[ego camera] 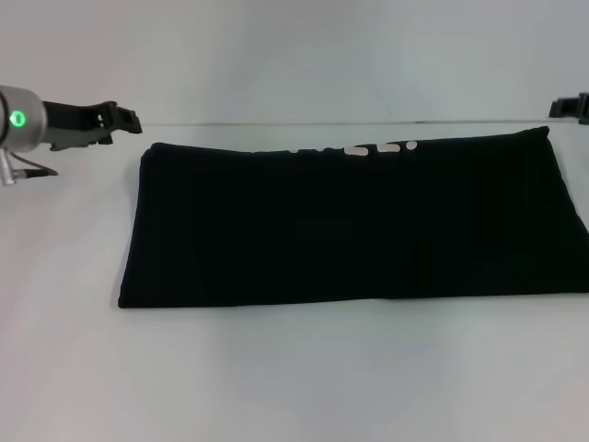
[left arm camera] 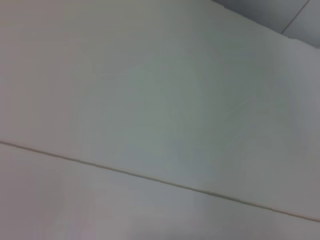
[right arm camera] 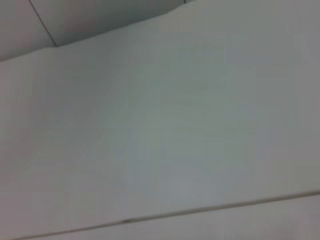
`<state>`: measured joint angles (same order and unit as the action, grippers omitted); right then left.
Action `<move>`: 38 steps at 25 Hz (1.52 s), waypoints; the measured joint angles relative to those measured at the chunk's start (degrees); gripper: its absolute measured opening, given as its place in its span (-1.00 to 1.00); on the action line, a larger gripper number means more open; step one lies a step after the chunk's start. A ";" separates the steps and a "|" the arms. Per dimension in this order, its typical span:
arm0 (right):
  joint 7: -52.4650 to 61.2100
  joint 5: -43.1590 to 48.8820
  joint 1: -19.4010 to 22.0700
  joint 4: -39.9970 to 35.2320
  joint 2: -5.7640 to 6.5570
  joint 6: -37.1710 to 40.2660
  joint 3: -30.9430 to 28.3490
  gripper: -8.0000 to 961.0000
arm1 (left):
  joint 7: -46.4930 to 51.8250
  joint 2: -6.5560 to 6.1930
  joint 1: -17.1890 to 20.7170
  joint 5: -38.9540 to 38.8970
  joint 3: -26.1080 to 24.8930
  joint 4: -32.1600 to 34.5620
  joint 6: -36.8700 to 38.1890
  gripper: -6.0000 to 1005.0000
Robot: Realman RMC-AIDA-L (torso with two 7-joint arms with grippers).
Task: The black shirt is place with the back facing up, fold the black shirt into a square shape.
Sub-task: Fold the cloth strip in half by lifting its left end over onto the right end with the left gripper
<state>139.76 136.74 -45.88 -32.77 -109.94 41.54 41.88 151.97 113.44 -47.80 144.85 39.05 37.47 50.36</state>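
Nearest the head camera lies bare white bench (ego camera: 294, 387), and just beyond it the black shirt (ego camera: 350, 226), spread flat as a long, wide band across the middle of the surface and running off the view's right edge. Along its far edge a few white marks peek out, probably part of a print turned under.

At the far left, the left pincer (ego camera: 127, 119) hangs above the bench just off the shirt's far-left corner, holding nothing; whether its fingers are parted I cannot tell. The cloth itself looks light, soft and limp, so it should sag and drag rather than hold a shape; its layers may slip apart unless pinched together. The short left edge, near its two corners, seems the sensible place to take hold for folding across. At the far right, only a sliver of the right pincer (ego camera: 572, 105) shows, clear of the shirt, its opening impossible to judge.
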 joint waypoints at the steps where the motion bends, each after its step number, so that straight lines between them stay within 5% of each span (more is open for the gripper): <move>1: 0.34 -0.06 0.13 -0.81 0.10 1.38 -0.58 -0.33 | 0.48 0.00 0.63 -0.67 -0.03 1.34 1.56 -0.42; 6: 0.07 -2.33 1.39 -4.59 0.39 9.14 -7.02 0.27 | 0.94 -0.52 4.86 -7.70 -3.31 6.05 11.37 -0.10; 10: -7.31 -12.96 5.01 -4.31 -0.03 13.07 -11.86 0.65 | -4.05 -1.42 8.87 -16.41 -10.96 4.08 19.22 0.20; 17: -34.94 -40.06 15.54 -0.23 -4.90 22.89 -14.38 0.68 | -12.55 -0.82 14.24 -24.03 -19.47 -2.57 26.88 0.32; 20: -45.99 -47.37 19.15 2.17 -7.42 29.19 -16.01 0.67 | -12.94 -0.02 16.27 -24.20 -19.97 -3.68 28.66 0.32; 23: -51.37 -50.11 21.49 3.64 -8.61 33.84 -17.12 0.66 | -11.87 0.50 17.87 -23.58 -19.97 -4.21 30.29 0.31; 38: -52.69 -48.11 21.49 3.42 -6.77 35.18 -16.88 0.64 | 0.85 2.25 23.83 -18.64 -20.06 -5.58 32.06 0.32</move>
<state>87.07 88.63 -24.39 -29.35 -116.71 76.72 24.99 152.82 115.68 -23.96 126.21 18.99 31.89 82.42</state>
